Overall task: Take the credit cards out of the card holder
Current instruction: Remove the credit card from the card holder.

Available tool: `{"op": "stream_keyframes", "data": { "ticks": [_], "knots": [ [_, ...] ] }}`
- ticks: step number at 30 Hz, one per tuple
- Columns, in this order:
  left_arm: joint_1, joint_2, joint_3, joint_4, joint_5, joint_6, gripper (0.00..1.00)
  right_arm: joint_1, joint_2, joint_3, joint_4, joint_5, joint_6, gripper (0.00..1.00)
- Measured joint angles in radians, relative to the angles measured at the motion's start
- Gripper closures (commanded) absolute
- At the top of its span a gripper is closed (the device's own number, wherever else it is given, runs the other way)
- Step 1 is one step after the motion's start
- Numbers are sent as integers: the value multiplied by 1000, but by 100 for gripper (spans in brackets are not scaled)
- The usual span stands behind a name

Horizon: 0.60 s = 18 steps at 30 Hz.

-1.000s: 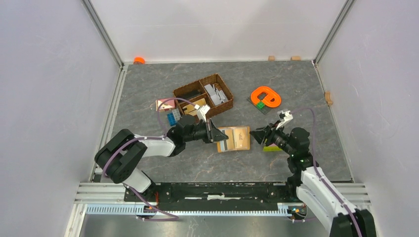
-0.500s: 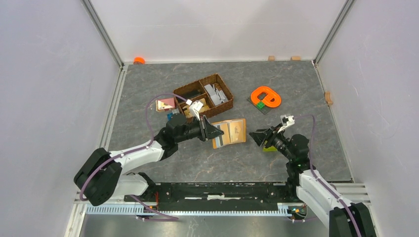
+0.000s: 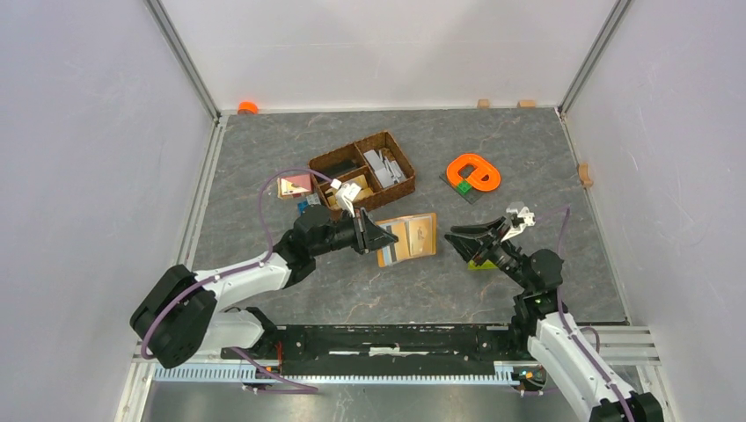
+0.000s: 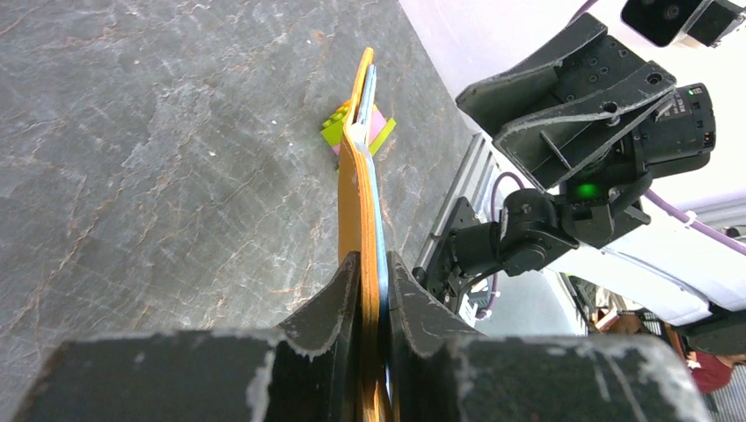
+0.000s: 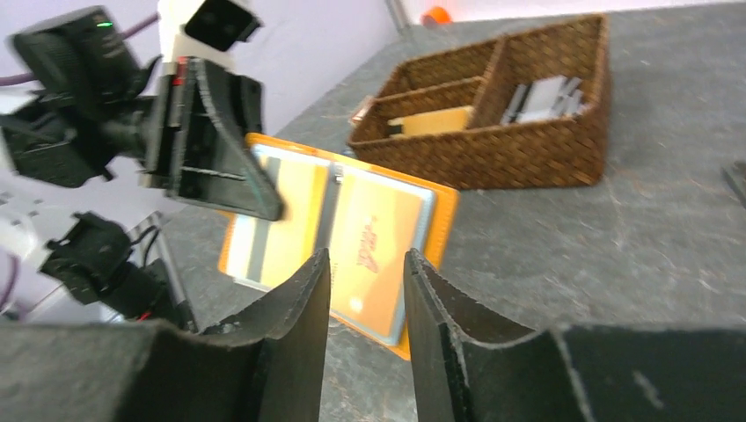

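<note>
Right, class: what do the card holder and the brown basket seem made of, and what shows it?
Card holder: likely leather or imitation, matte mustard-orange; thin layered edge, slightly bowed. Basket: woven wicker or rattan, dark brown; weave shows on its walls.

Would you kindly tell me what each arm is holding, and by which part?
The left tool is shut on the open card holder, pinching one side edge. The right tool holds nothing; it is open.
</note>
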Motion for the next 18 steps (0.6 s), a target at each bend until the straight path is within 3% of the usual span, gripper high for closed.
{"op": "stream_keyframes", "data": {
  "ticks": [6, 18],
  "knots": [
    [0, 32, -6, 101, 59, -5, 97, 15, 48, 0, 158, -134, 78, 67],
    [-14, 72, -19, 259, 149, -31, 97, 107, 229, 2, 290, -248, 157, 64]
  ]
}}
